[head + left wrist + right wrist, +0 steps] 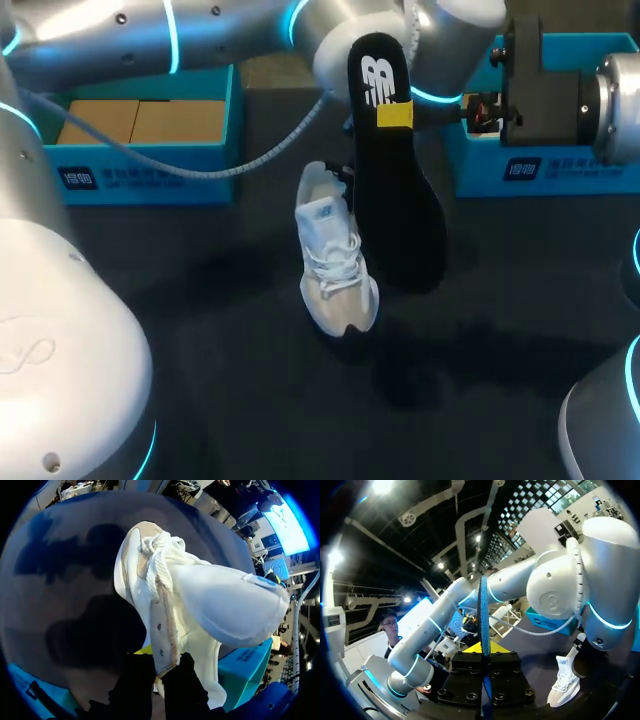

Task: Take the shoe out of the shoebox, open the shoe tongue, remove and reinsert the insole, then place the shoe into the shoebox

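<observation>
Since the shoe [335,265] sits out at mid-frame, our left gripper [161,666] pinching its side wall, and our right gripper [484,662] clamps the freed insole [395,190] at upper centre, we judge that reinsertion and return to the shoebox [140,175], upper left, are left to do.

Insole [398,200]: white logo [378,80] recorded, no text legible. Left blue box [150,185], right blue box [560,172]: white front print, unreadable.
</observation>
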You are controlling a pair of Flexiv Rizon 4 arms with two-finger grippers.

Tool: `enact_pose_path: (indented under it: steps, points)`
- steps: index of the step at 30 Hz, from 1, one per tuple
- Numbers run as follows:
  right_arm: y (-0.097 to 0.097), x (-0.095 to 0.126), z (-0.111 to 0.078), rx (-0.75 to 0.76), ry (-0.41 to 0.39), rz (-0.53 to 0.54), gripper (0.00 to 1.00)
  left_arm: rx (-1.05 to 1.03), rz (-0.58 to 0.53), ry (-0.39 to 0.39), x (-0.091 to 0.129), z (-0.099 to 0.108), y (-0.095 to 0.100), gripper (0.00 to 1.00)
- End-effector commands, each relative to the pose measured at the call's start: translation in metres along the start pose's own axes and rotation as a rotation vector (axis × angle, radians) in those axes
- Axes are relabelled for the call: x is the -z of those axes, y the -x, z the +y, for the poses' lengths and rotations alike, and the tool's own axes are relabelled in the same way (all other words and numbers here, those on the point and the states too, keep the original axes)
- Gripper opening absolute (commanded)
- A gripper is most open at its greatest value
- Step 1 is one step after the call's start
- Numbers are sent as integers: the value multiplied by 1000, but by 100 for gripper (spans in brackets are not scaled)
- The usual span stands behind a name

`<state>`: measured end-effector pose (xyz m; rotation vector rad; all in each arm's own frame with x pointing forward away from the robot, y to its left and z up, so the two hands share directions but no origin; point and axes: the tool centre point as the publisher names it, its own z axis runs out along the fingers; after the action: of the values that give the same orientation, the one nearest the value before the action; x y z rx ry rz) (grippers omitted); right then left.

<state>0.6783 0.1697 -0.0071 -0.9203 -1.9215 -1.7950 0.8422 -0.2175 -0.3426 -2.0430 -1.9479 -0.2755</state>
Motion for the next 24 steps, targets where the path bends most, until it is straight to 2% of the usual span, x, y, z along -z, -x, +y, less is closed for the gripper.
enact_pose_path:
  steps: [1,11,20,21,22,23,24]
  points:
    - [0,-2,-1,-1,2,-2,0,-11,31,-17,-10,7,15,0]
    - [0,-2,-1,-1,2,-2,0,-83,52,-21,-28,8,38,0]
    - [0,-2,-1,-1,2,-2,0,-116,69,-24,-35,6,45,0]
    - [0,-2,-1,-1,2,-2,0,-120,64,-28,-35,5,44,12]
    - [0,-2,-1,-1,2,-2,0,-124,59,-29,-33,5,42,46]
    - [0,-2,-1,-1,2,-2,0,-124,58,-29,-32,4,40,76]
    - [0,-2,-1,-1,2,-2,0,-125,51,-25,-29,4,39,100]
